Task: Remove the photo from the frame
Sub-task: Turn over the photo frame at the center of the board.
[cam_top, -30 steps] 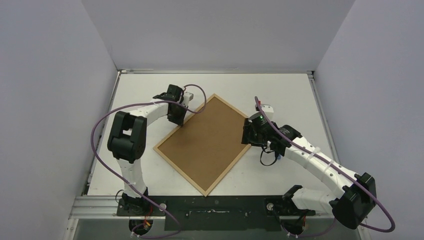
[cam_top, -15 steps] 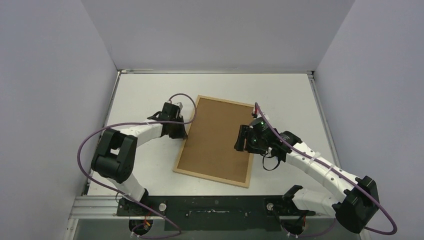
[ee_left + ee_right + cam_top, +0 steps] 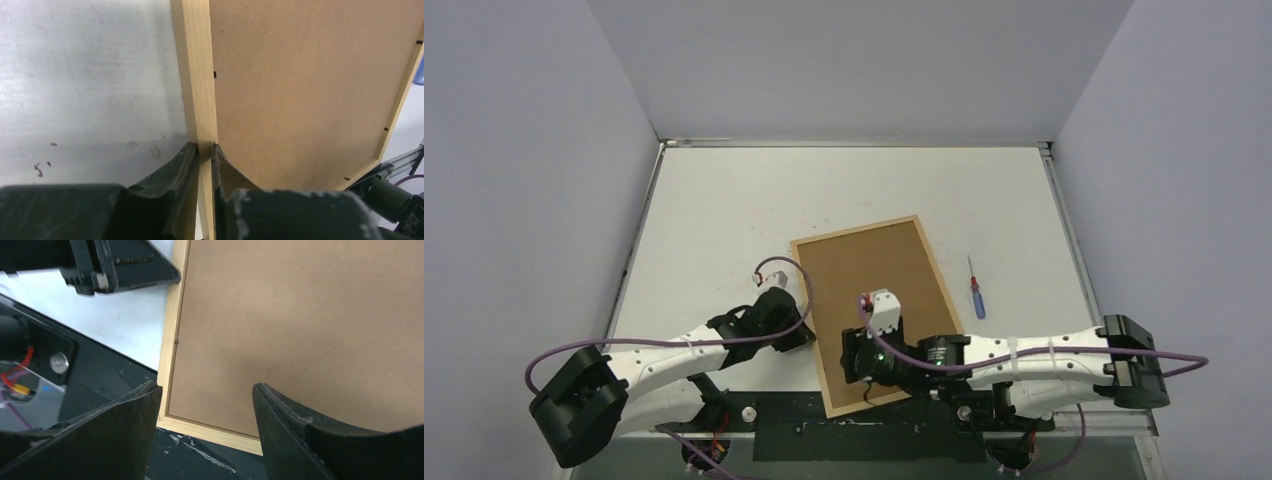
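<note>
Right gripper (image 3: 207, 390) first, since it's closest to the near edge of the bench (image 3: 724, 210). Its jaws are spread wide with nothing between them, and it sits over the near end of the brown backing panel (image 3: 874, 270). The fingertips don't actually touch the board but just float above it.

A bit farther in and to the left, the left gripper (image 3: 204, 147) is pinched tight on the frame (image 3: 855, 229). One finger is on the outside of the left long moulding and the other is on the inner side against the panel, so the wooden strip is squeezed between them.

The frame itself lies flat, back side up, around the middle of the bench's near half. It's turned slightly, so its far end leans to the left. Its near left corner hangs past the bench's near edge, over the black rail (image 3: 824, 425) where the arms are bolted. The panel sits inside the moulding, with small dark tabs along the inner edge.

Farther back, to the right of the frame and not touching it, a screwdriver (image 3: 975, 290) with a red and blue handle lies on the bench.
</note>
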{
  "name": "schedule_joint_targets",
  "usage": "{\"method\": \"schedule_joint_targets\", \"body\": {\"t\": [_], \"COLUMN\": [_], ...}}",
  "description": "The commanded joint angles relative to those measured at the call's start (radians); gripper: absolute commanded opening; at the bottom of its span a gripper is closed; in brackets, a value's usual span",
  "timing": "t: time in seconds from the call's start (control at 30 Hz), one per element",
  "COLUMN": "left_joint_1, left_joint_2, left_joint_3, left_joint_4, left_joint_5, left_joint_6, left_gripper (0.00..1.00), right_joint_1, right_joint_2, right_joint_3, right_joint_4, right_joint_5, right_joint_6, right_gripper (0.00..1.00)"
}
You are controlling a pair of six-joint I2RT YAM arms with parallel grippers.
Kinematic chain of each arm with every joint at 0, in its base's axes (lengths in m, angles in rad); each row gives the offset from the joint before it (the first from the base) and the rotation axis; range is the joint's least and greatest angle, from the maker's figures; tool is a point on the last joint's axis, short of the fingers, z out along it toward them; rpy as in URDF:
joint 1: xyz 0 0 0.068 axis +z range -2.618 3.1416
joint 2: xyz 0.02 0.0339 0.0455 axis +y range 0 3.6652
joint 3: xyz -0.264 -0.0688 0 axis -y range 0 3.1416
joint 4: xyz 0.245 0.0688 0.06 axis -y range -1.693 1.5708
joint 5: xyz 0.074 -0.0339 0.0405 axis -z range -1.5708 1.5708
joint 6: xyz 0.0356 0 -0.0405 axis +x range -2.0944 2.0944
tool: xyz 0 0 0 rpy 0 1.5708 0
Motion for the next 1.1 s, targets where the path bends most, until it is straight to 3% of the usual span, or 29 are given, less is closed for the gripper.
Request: {"method": "schedule_joint_targets", "body": {"t": [0.0, 0.03, 0.17, 0.37, 1.07], "left_joint_1": [-0.054, -0.055, -0.055, -0.036, 0.200], "left_joint_2": [-0.020, -0.035, -0.169, -0.366, -0.416], "left_joint_3": [-0.037, -0.025, -0.022, -0.030, -0.036], "left_joint_4": [-0.206, -0.259, -0.348, -0.468, -0.521], "left_joint_5": [-0.072, -0.085, -0.121, -0.174, -0.045], "left_joint_6": [-0.110, -0.106, -0.088, -0.082, 0.012], "left_gripper": [0.20, 0.30, 0.53, 0.63, 0.67], "right_joint_1": [0.157, 0.199, 0.280, 0.327, 0.288], "right_joint_2": [0.145, 0.190, 0.356, 0.481, 0.758], "right_joint_3": [0.062, 0.084, 0.189, 0.264, 0.493], "right_joint_4": [0.051, 0.040, -0.037, -0.050, -0.284], "right_joint_5": [0.275, 0.304, 0.316, 0.297, 0.252], "right_joint_6": [0.138, 0.154, 0.199, 0.223, 0.293], "right_gripper": [0.67, 0.67, 0.68, 0.68, 0.42]}}
